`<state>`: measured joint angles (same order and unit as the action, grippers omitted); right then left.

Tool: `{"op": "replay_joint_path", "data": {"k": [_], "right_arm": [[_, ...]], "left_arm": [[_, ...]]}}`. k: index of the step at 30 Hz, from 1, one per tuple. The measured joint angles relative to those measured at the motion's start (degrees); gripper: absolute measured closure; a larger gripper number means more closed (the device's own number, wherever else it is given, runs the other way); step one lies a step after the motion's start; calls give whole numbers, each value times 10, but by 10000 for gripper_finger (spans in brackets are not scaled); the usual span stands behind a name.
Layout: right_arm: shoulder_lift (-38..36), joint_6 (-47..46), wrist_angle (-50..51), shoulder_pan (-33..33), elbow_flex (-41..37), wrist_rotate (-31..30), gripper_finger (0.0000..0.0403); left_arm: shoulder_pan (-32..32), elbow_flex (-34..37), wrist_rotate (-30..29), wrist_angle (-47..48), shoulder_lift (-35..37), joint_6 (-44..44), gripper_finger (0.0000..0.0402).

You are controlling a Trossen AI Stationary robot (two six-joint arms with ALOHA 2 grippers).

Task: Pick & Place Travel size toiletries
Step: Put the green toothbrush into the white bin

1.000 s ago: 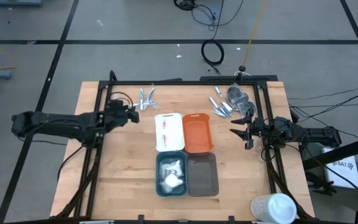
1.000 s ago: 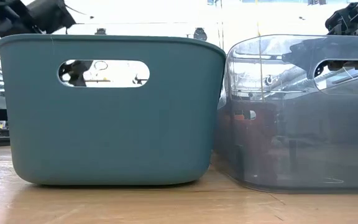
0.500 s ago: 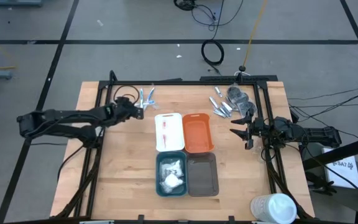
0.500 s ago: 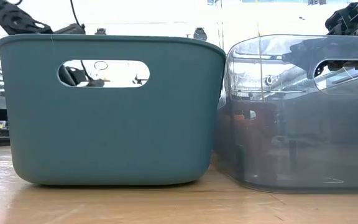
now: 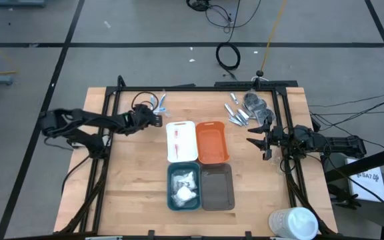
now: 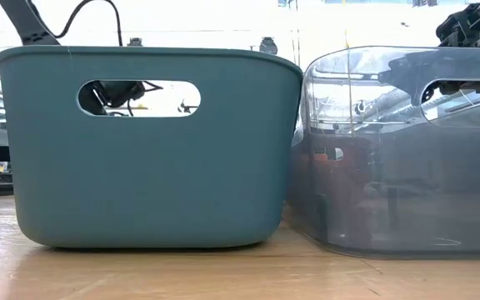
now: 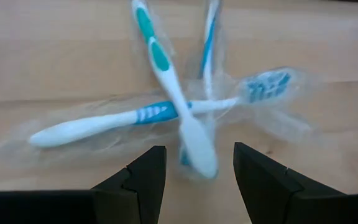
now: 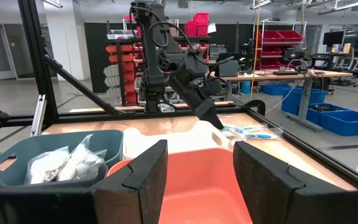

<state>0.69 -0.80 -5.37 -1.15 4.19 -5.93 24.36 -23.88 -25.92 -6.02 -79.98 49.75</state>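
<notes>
The left gripper (image 7: 194,165) is hovering with its jaws parted and empty, just above a small pile of wrapped toothbrushes (image 7: 166,106) lying on the bare wood near the table's far edge, just beyond the white tray (image 5: 181,141). At least 3 brushes are crossing one another there, each sealed in a clear crinkly sleeve. They are probably very light and stiff along the handle, while the film around them is likely slippery and loose, so a pinch on the wrapper alone could slide off; the safest hold looks to be across the handle of the topmost brush, near where it overlaps the others, taking care not to drag its neighbours along. The right gripper (image 8: 194,171) is waiting at the table's right side, jaws likewise apart and holding nothing, facing the orange tray (image 8: 197,180). The left wrist view is giving the only close look at how the brushes are stacked and which one lies on top; from overhead the left arm is covering part of them. The high view is showing the silver and dark grey pieces (image 5: 251,109) still loose at the far right corner, and the sachets (image 5: 184,187) sitting in the teal tray (image 5: 170,193). The low view is mostly filled by the 2 nearest trays' walls.
</notes>
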Motion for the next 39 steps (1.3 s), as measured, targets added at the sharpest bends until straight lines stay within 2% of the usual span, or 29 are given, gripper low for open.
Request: {"op": "replay_joint_path", "data": {"k": [14, 17, 30, 39], "right_arm": [[0, 0, 0, 0, 0, 0, 231], [0, 0, 0, 0, 0, 0, 230], [0, 0, 0, 0, 0, 0, 231], [0, 0, 0, 0, 0, 0, 229]], "left_arm": [[0, 0, -26, -16, -14, -18, 221], [0, 0, -34, -16, -14, -18, 242], [-1, 0, -42, -18, -14, -39, 391], [-13, 0, -65, -17, -11, -53, 395]]}}
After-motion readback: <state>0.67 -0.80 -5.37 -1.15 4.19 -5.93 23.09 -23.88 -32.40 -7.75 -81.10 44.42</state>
